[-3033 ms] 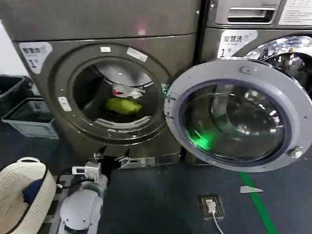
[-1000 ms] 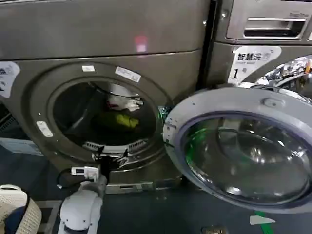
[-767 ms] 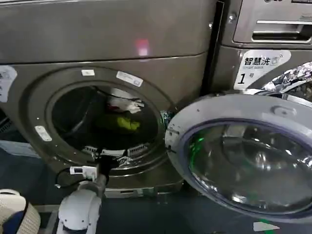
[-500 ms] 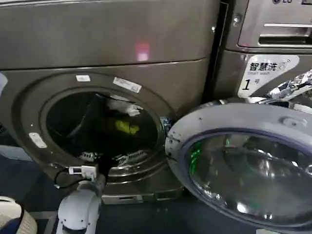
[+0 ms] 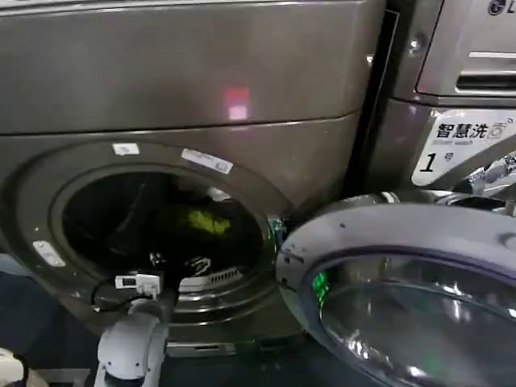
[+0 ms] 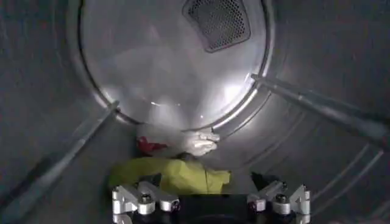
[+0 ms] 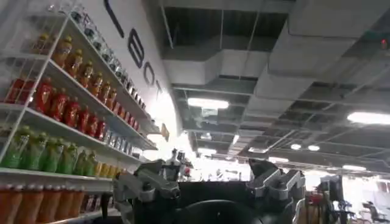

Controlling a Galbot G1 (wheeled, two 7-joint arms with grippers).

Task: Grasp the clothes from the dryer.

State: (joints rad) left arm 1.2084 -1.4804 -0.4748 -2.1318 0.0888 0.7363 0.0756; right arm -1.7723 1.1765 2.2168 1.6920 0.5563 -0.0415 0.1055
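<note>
The dryer (image 5: 193, 72) stands with its round door (image 5: 379, 235) swung open to the right. Deep in the drum (image 6: 170, 67) lies the yellow-green garment (image 5: 208, 220) (image 6: 177, 176). Just behind it, against the back wall, sits the white cloth with red marks (image 6: 186, 143). My left gripper (image 5: 176, 270) (image 6: 207, 184) is at the porthole's lower rim, reaching into the drum. It is open, just short of the yellow-green garment and holding nothing. My right gripper (image 7: 210, 179) is open and empty, pointing up at a ceiling beside shelves of bottles.
The open door juts out low on the right, close to my left arm (image 5: 129, 351). The neighbouring grey machine (image 5: 463, 81) with a detergent drawer stands to the right. Raised ribs (image 6: 317, 106) run along the drum wall on both sides of the clothes.
The head view has closed in on the dryer, and the baskets at the left have mostly slid out of sight. My left gripper has advanced from below the porthole into its opening.
</note>
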